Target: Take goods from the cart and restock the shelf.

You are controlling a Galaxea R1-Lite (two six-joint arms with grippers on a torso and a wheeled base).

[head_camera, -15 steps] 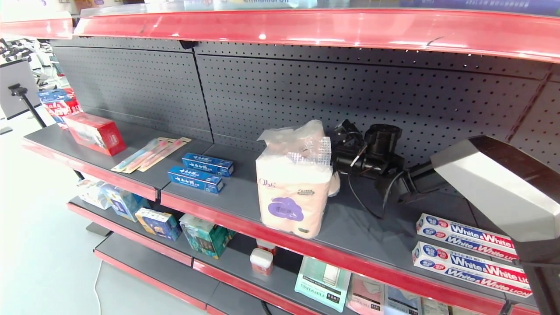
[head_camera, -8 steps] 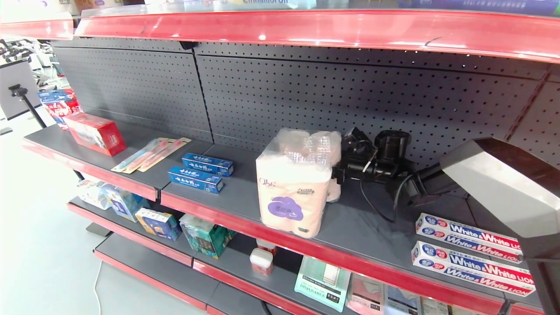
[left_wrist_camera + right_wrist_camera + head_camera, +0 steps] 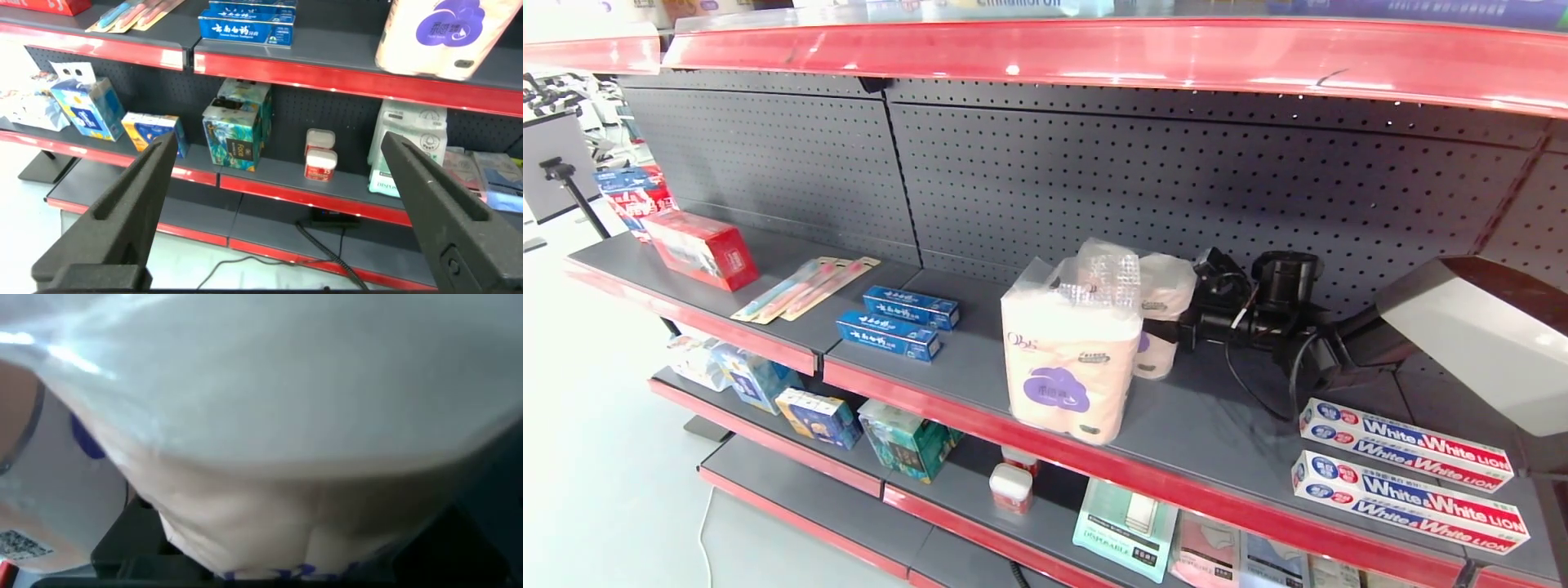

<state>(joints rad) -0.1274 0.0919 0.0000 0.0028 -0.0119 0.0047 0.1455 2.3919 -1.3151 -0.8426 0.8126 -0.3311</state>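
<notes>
Shelf (image 3: 980, 371): grey deck with a red lip, middle tier. Large tissue pack (image 3: 1068, 359) stands upright at the near edge, centre. Small tissue pack (image 3: 1162, 314) sits just behind it, to the right and farther in, wrapped in clear plastic. Right hand (image 3: 1187, 325) pinches that small pack from its right side. Two white toothpaste boxes (image 3: 1409, 474) lie at the near edge, far right. Left hand (image 3: 278, 139) is spread wide, held low, facing the lower tiers.

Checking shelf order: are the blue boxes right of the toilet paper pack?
No, the blue boxes lie left of the toilet paper pack on the shelf.
</notes>
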